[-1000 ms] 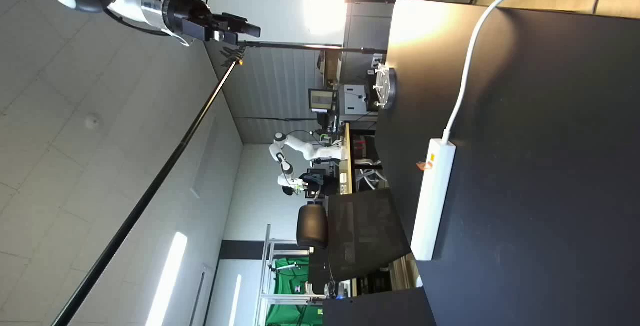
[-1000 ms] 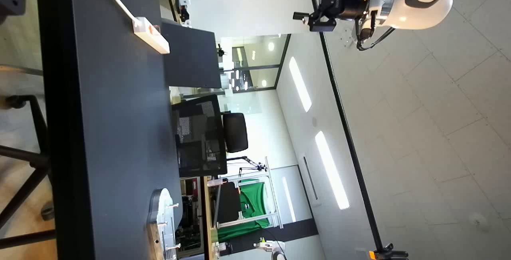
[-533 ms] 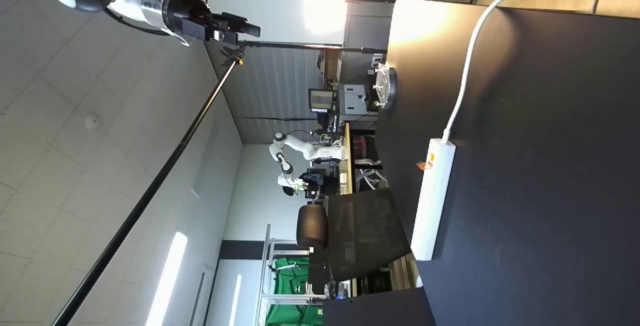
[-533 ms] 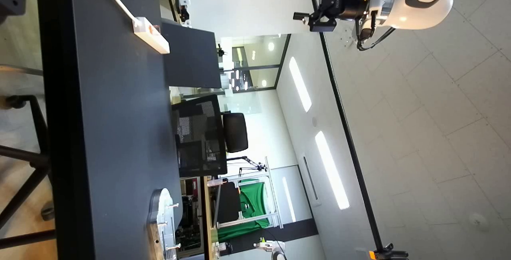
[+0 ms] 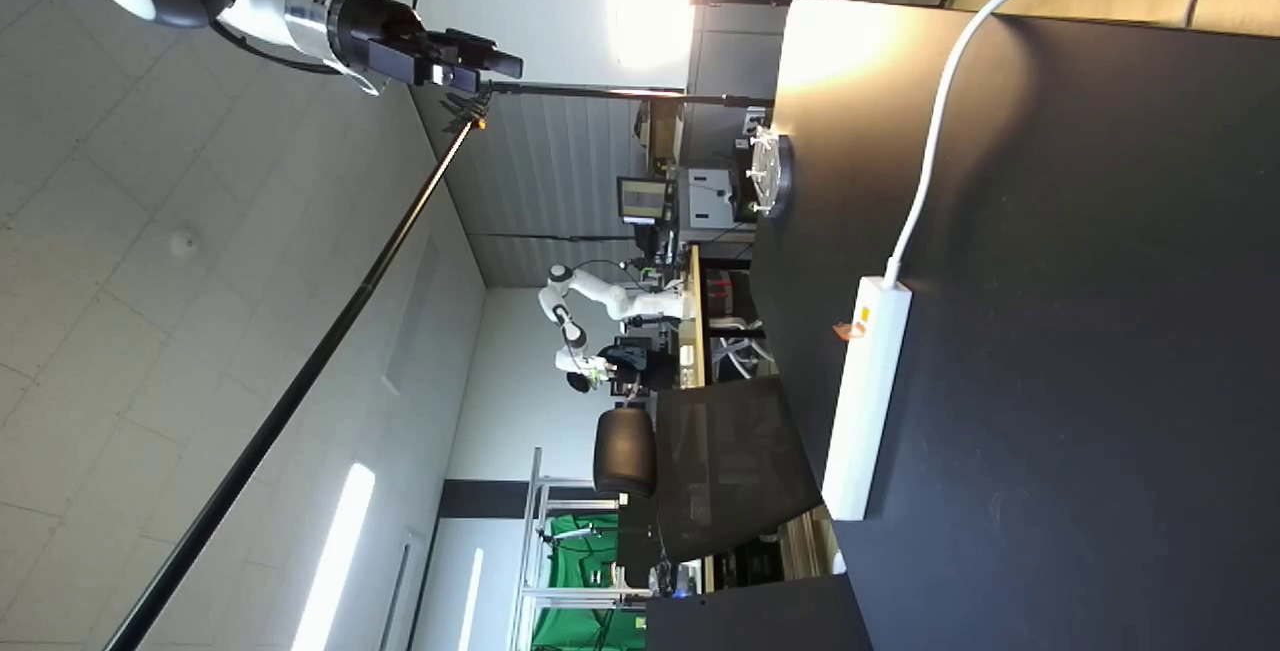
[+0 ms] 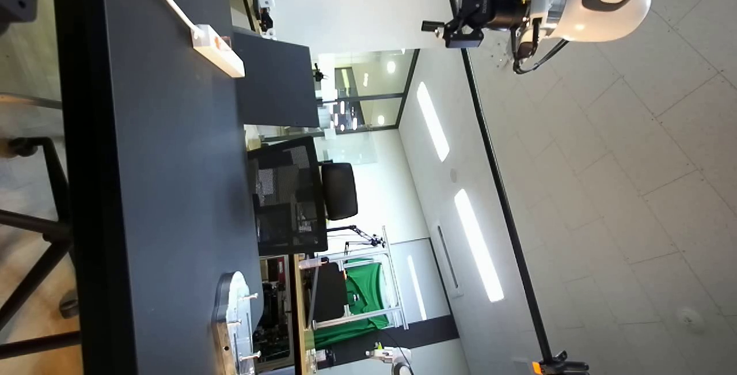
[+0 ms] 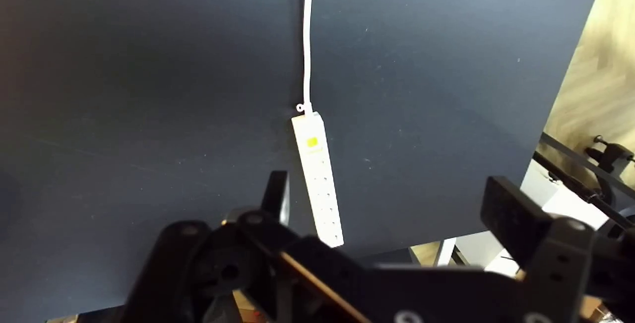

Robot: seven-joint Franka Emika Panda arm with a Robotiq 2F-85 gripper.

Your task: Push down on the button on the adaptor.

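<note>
The adaptor is a slim white strip lying on the black table, seen in both exterior views [image 5: 868,406] [image 6: 220,53] and in the wrist view [image 7: 320,184]. A white cord leaves one end. The button is a small patch near the cord end, orange in an exterior view [image 5: 865,314] and yellowish in the wrist view [image 7: 312,142]. My gripper is high above the table, well apart from the adaptor, in both exterior views [image 5: 492,71] [image 6: 435,2]. In the wrist view its fingers [image 7: 389,191] are wide apart with nothing between them.
Both exterior views stand sideways. The white cord [image 5: 940,111] runs across the table [image 5: 1080,381] and over its edge. A clear plate with metal pegs [image 5: 768,173] sits near a table edge, also seen in an exterior view [image 6: 239,317]. A black mesh chair [image 6: 288,196] stands beyond the table.
My gripper has shifted very slightly toward the table in the exterior views. The adaptor and cord have not moved.
</note>
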